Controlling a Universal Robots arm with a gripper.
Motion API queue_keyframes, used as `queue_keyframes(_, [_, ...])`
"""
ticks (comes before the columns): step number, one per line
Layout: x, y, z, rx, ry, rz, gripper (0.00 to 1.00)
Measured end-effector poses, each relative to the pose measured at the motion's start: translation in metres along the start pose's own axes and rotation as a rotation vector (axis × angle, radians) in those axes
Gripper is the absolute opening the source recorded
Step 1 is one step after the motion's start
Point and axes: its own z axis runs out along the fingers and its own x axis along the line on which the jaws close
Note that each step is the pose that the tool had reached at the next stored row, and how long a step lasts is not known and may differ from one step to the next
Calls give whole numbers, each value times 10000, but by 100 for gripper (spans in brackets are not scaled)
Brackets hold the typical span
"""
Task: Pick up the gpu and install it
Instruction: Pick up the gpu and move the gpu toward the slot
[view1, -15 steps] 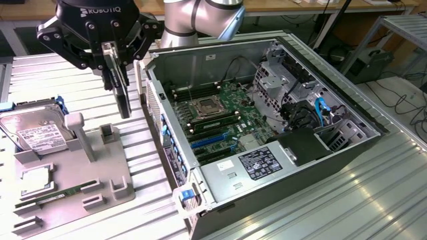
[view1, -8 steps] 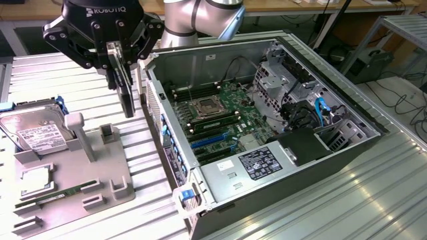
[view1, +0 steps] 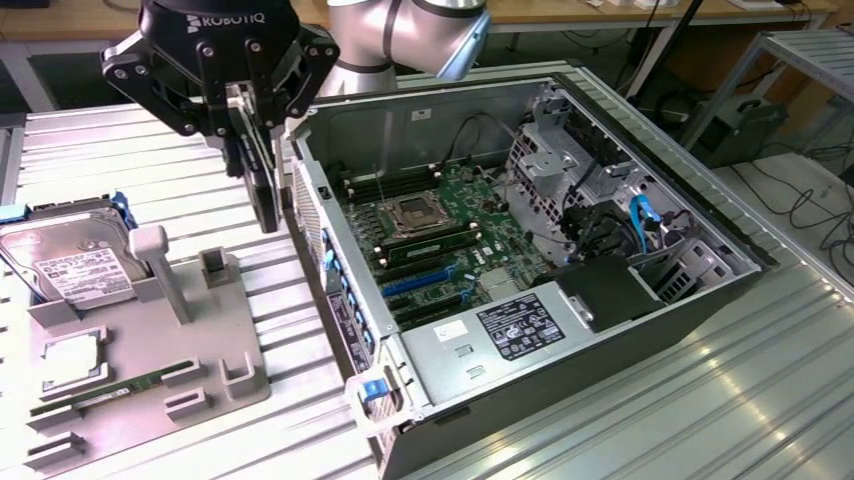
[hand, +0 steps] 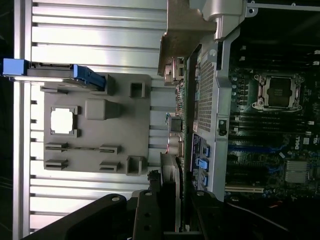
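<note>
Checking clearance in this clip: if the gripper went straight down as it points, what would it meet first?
Probably the ribbed table beside the computer case: the gpu, clamped in the gripper, would land first. Depth is unclear; it may clip the case instead.

1 gpu (view1: 270, 195), 1 hard drive (view1: 70, 262)

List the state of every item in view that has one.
gripper: shut on gpu
gpu: held upright in the air, beside the computer case
computer case: side open, board exposed
hard drive: standing on edge at the tray
memory stick: lying flat in the tray
</note>
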Motion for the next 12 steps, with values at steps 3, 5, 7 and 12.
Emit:
queue_keyframes(3, [-22, -1, 0, 0, 0, 0, 27])
queue_keyframes(5, [-35, -2, 1, 0, -1, 0, 27])
queue_keyframes(7, [-50, -2, 1, -1, 0, 0, 27])
queue_keyframes(12, [-87, -5, 1, -1, -1, 0, 27])
